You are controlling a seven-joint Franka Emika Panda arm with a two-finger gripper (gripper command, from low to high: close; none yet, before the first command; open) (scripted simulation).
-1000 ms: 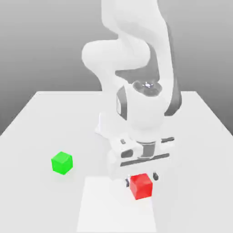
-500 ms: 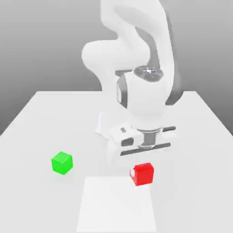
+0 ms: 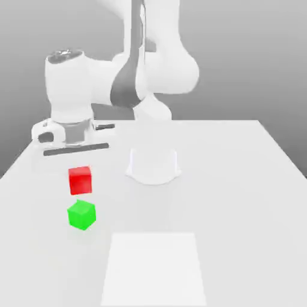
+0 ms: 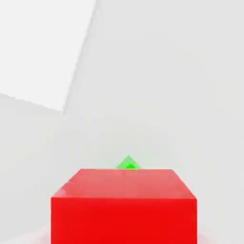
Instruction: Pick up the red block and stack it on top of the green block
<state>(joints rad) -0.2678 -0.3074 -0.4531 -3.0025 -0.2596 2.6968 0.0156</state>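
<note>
Hanging in the air under the gripper (image 3: pixel 80 157), the red block (image 3: pixel 80 180) sits pinched just above the green block (image 3: pixel 81 214), toward the exterior view's left of the table (image 3: pixel 240 198). Both cubes look rigid, light and smooth-faced, likely slippery, so opposite flat sides suit gripping

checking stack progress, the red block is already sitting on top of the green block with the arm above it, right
Not quite. In the exterior view the red block hangs under the arm, clear of the green block, with a gap of table between them. It is above the green block, not sitting on it.
</note>
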